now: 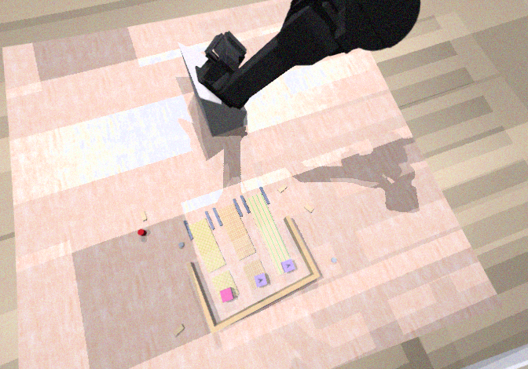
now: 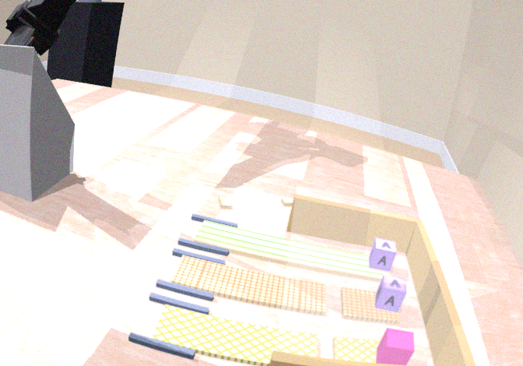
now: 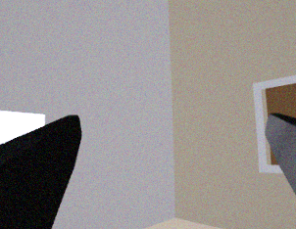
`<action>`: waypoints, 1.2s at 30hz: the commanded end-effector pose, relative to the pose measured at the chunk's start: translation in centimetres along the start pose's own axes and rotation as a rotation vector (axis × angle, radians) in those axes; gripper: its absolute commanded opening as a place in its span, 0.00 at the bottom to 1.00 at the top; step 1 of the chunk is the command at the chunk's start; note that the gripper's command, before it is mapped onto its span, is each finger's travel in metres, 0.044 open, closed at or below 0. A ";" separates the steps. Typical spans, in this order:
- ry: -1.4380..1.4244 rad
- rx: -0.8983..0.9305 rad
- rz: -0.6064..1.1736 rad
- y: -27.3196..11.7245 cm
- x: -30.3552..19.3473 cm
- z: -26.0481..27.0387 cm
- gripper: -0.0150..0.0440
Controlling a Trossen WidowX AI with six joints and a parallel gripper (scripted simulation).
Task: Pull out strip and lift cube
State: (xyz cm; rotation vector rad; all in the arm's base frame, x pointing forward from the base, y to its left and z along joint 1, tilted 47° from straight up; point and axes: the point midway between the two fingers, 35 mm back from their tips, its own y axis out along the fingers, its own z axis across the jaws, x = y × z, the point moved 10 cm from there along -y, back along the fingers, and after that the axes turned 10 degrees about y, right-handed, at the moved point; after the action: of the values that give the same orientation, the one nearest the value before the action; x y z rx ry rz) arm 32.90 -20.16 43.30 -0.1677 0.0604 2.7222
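Observation:
A green-striped strip (image 1: pixel 266 230) (image 2: pixel 286 245) runs in one piece; a purple cube marked A (image 1: pixel 287 265) (image 2: pixel 382 255) sits at its far end. An orange-grid strip (image 1: pixel 237 230) (image 2: pixel 249 283) is split by a gap; its short piece (image 1: pixel 252 269) (image 2: pixel 357 304) carries another purple A cube (image 1: pixel 261 279) (image 2: pixel 390 293). A yellow crosshatched strip (image 1: pixel 207 246) (image 2: pixel 236 332) is split too, with a plain magenta cube (image 1: pixel 226 294) (image 2: pixel 394 347) on its short piece. My gripper (image 3: pixel 175 124) is open and empty, high up and well away from the strips.
A low wooden wall (image 1: pixel 265 301) (image 2: pixel 335 219) surrounds the cube ends on three sides. Short blue bars (image 1: pixel 187 229) (image 2: pixel 160 346) flank the strips' other ends. A large grey block (image 1: pixel 227 119) (image 2: pixel 3 124) stands beneath the arm. A red piece (image 1: pixel 141 231) and small tan scraps lie around.

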 end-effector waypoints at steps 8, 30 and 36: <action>0.267 0.104 -0.077 3.4 5.1 5.2 0.93; 1.037 0.664 -0.323 6.5 26.9 16.8 0.93; 1.187 0.916 -0.367 4.9 32.1 17.8 0.93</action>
State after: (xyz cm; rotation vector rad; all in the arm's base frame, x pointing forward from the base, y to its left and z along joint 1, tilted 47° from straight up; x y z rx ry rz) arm 2.06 -13.04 56.76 -1.2322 1.2145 1.7720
